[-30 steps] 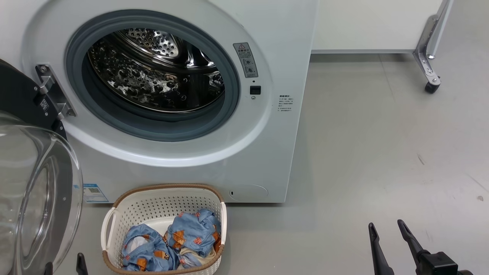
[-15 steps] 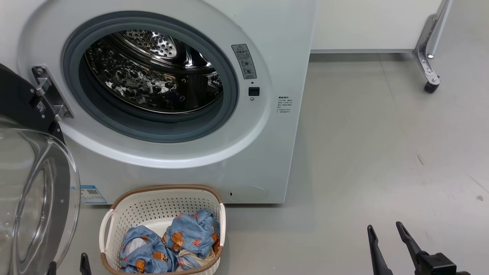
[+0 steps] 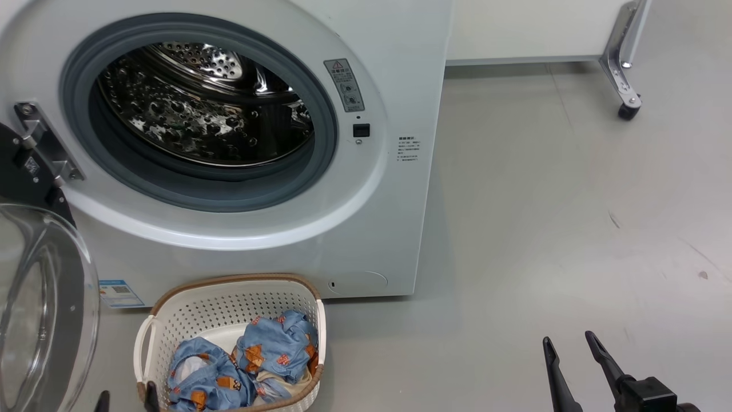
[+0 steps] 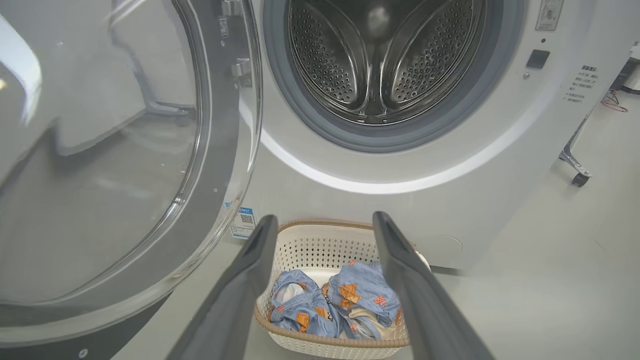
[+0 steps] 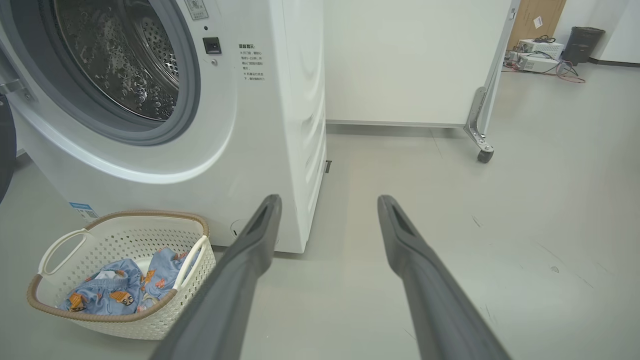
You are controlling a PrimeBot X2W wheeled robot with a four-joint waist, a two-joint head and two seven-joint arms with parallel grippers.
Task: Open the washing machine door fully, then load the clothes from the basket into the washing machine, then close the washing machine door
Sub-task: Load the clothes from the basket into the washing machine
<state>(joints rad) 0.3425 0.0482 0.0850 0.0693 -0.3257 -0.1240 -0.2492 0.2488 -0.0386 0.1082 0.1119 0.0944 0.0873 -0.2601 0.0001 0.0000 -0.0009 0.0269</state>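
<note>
Smooth grey floor (image 3: 543, 217), faintly scuffed, under basket (image 3: 229, 303) of clothes (image 3: 274, 349) just before washing machine (image 3: 400, 57); washing machine door (image 3: 40, 309) swung open at left. White wheeled partition (image 3: 514, 28) behind. Left end effector (image 4: 324, 218) and right end effector (image 5: 327, 200) released, empty.

Wide-spread tool (image 4: 325, 218) before basket (image 4: 320, 247) of clothes (image 4: 365, 295)

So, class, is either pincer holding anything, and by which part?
Nothing is held: the left pincer and right pincer both stand open and empty.

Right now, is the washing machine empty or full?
Empty, as far as shows: the drum is bare steel, and the clothes lie in the basket.
</note>
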